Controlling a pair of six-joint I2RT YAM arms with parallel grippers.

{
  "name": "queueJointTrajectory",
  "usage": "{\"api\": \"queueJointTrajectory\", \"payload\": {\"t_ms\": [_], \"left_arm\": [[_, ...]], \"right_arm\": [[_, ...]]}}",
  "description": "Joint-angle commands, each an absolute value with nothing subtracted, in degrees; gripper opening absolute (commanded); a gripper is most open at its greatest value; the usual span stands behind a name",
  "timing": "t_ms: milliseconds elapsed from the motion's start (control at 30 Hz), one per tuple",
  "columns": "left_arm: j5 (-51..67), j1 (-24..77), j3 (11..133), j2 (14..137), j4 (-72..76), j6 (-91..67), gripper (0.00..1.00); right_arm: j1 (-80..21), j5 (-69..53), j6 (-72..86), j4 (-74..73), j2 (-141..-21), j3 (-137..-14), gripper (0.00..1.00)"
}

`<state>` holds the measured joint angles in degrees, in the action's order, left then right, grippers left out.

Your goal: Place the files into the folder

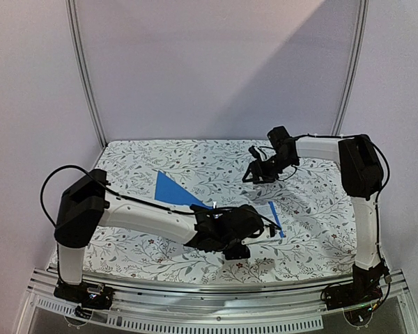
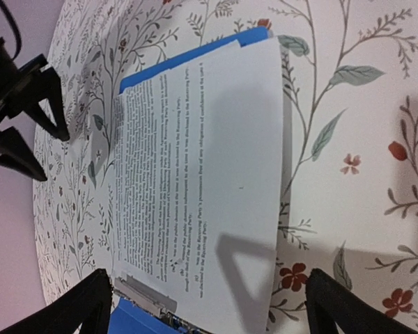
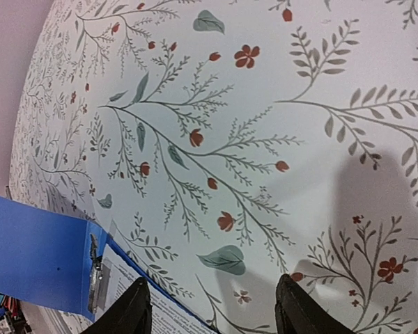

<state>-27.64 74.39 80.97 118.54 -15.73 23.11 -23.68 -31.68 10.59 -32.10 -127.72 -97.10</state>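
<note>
The blue folder (image 1: 173, 188) lies open on the table, its cover spread to the left. The white printed files (image 2: 202, 174) lie on its right half, under the metal clip (image 2: 146, 296). Blue folder edges (image 2: 195, 59) show around the sheet. My left gripper (image 1: 247, 233) hovers just above the near end of the sheet, open and empty, with fingers (image 2: 70, 309) on either side of it. My right gripper (image 1: 252, 172) is open and empty above bare tablecloth behind the folder. In the right wrist view the folder (image 3: 35, 250) and the files (image 3: 146, 309) sit at the lower left.
The table has a floral cloth (image 1: 313, 209). The right gripper also shows at the upper left of the left wrist view (image 2: 21, 118). A white wall and metal frame posts (image 1: 87, 76) stand behind the table.
</note>
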Motion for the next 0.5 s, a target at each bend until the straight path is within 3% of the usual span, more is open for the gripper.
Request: {"api": "queueJointTrajectory", "payload": {"t_ms": [0,467], "left_arm": [[-27.22,74.71,84.47,122.35,-16.35,26.59,0.97],[-26.28,72.67,88.21,128.14,-16.32,26.46,0.97]], "right_arm": [[-24.93,-37.42,13.39,-27.88,-130.65,-97.03,0.59],[-27.75,-34.13,8.39,-34.08,-133.51,-97.12,0.56]]}}
